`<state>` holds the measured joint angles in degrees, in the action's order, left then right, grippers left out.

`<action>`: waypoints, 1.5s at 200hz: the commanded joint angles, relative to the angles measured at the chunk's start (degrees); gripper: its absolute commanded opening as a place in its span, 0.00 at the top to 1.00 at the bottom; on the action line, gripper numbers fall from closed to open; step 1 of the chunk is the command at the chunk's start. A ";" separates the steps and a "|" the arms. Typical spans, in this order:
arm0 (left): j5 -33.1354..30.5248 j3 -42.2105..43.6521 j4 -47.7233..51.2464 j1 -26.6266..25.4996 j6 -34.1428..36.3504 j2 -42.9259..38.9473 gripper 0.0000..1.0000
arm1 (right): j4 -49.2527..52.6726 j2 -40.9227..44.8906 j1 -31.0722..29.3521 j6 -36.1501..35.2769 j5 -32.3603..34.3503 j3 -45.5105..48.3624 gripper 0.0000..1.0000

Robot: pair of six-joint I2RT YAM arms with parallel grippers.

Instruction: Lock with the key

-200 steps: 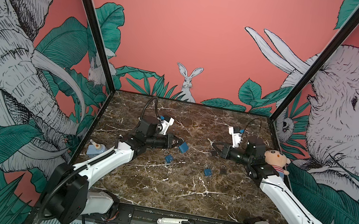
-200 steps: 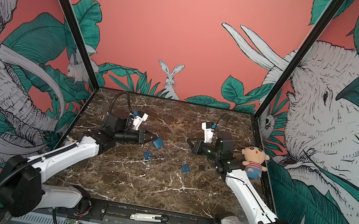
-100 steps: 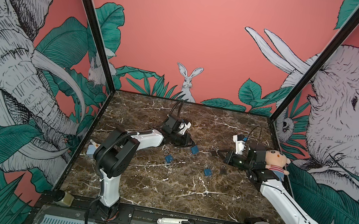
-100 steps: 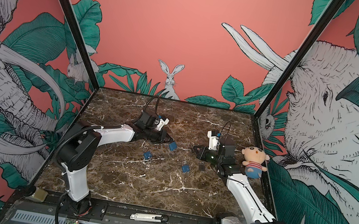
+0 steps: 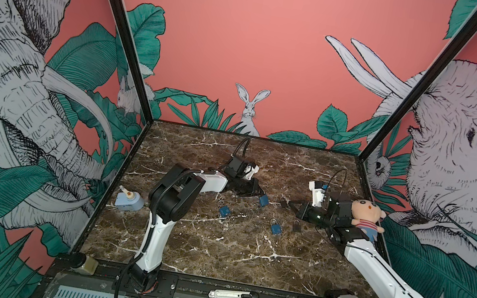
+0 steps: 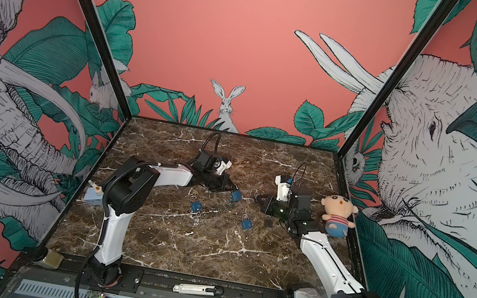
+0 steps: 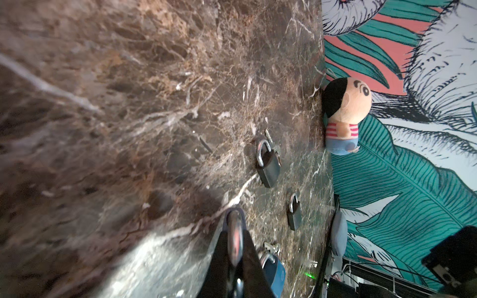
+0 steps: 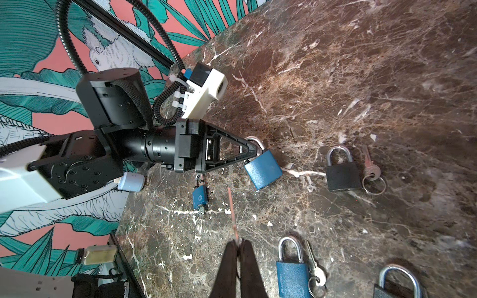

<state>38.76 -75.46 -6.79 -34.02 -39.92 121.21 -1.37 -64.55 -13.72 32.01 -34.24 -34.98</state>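
The left gripper point(image 8: 252, 152) grips the blue padlock point(image 8: 263, 171) by its shackle; the right gripper point(image 8: 238, 245) pinches the key point(image 8: 233, 214), nearby, uninserted. Insertion and turning apparently done.

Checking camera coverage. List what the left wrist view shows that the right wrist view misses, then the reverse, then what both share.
Left wrist only: the plush doll by the wall. Right wrist only: the right claw shut on the key, and the body of the blue padlock. Both: the left claw shut on that padlock's shackle, black padlocks, the marble table.
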 commanded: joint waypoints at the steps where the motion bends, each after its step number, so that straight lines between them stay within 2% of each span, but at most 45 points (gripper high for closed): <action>1: 2.79 -2.78 -3.29 -0.87 -1.35 0.52 1.00 | -2.57 -0.87 0.01 0.33 -0.52 -1.00 1.00; 61: 3.15 -4.00 -2.99 -1.31 -2.28 3.08 1.00 | -3.02 -3.25 0.05 0.78 -1.55 -2.11 1.00; 73: 3.03 -3.83 -3.04 -1.31 -2.27 3.09 0.94 | -3.37 -3.48 0.07 1.03 -1.75 -2.03 1.00; 87: 2.41 -3.85 -2.33 -1.31 -1.96 3.14 0.82 | -3.73 -3.75 0.00 1.21 -1.67 -1.93 1.00; 126: 0.82 -4.40 -1.71 -1.22 -1.77 3.07 0.75 | -4.17 -4.01 -0.08 1.85 -1.37 -1.50 1.00; 214: -3.84 -4.28 2.83 1.51 -3.48 -1.25 0.70 | -3.96 -5.45 -1.07 1.84 2.10 -2.27 1.00; 230: -5.94 -2.85 2.75 2.24 -3.49 -2.72 0.69 | -4.19 -6.13 -1.56 1.84 3.24 -2.70 1.00; 300: -6.48 5.95 -0.77 5.57 -3.18 -13.74 0.69 | -4.07 -14.39 -5.41 -0.67 11.77 -7.77 1.00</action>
<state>33.17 -72.60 -5.67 -29.21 -43.72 114.17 -3.66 -76.27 -18.04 33.28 -26.98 -40.60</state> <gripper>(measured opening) 0.311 0.047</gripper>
